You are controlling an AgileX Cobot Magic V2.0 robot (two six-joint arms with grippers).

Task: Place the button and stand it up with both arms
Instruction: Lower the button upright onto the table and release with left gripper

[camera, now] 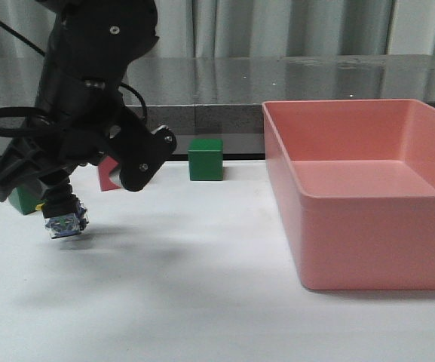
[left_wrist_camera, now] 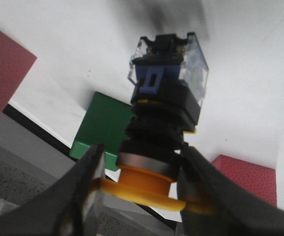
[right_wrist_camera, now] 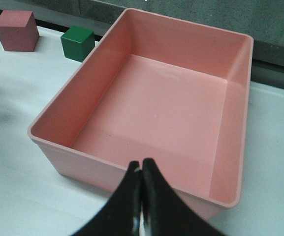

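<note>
Worktop [camera: 202, 302], white and smooth, fills the lower part of the front view, and the small push-button switch with yellow mushroom cap, black cylindrical body and bluish-grey square base [camera: 65, 219] hangs just above it at the left edge of the frame, base pointing down and slightly tilted, casting a soft shadow beneath. The bulky black left arm [camera: 89, 90] reaches down from the upper left, and its left tool [left_wrist_camera: 141, 172] is clamped on the switch: in the left wrist view the two dark fingers [left_wrist_camera: 87, 191] press either side of the yellow cap. A green cube [camera: 206, 159] stands at the back of the worktop near the centre of the front view, a dark pink block [camera: 108, 176] sits partly hidden behind the arm to its left, and another green block [camera: 22, 200] peeks out at the far left behind the arm. A large pink rectangular plastic bin [camera: 368, 249] occupies the right side of the front view. In the right wrist view the right tool [right_wrist_camera: 141, 196] hovers over the near wall of that bin, its black fingertips pressed together with nothing between them.
</note>
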